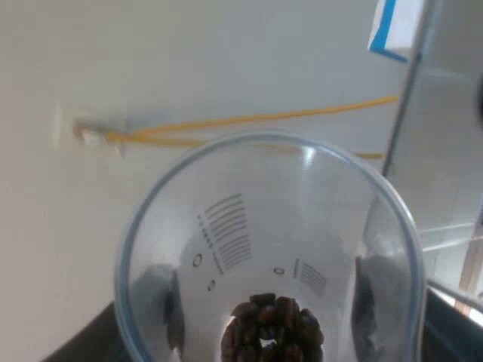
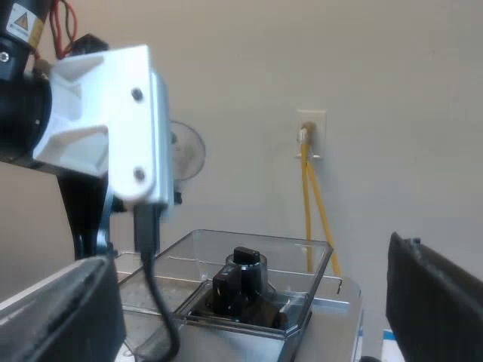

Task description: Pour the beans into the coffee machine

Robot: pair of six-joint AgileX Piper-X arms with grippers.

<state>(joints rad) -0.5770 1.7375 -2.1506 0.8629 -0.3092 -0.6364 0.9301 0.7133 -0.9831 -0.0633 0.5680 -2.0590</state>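
My left gripper (image 1: 269,305) is shut on the clear measuring glass (image 1: 264,226); its dark fingers (image 1: 170,309) show through the wall on both sides. I look into the glass's mouth, and a small heap of coffee beans (image 1: 272,335) lies at its bottom. In the right wrist view the left arm's white bracket (image 2: 106,121) hangs above the espresso machine (image 2: 332,332), with the glass (image 2: 187,151) showing faintly beside it. The clear bean hopper (image 2: 249,279) stands open on the machine's top, a black grinder knob (image 2: 243,264) inside. My right gripper (image 2: 249,302) is open, its fingers wide apart and holding nothing.
A pale wall stands behind everything, with a wall socket (image 2: 308,136) and yellow cables (image 2: 313,204) hanging from it. The same yellow cables (image 1: 264,119) run across behind the glass. A blue and white box (image 1: 394,26) and the edge of the espresso machine's flat top are near the glass's rim.
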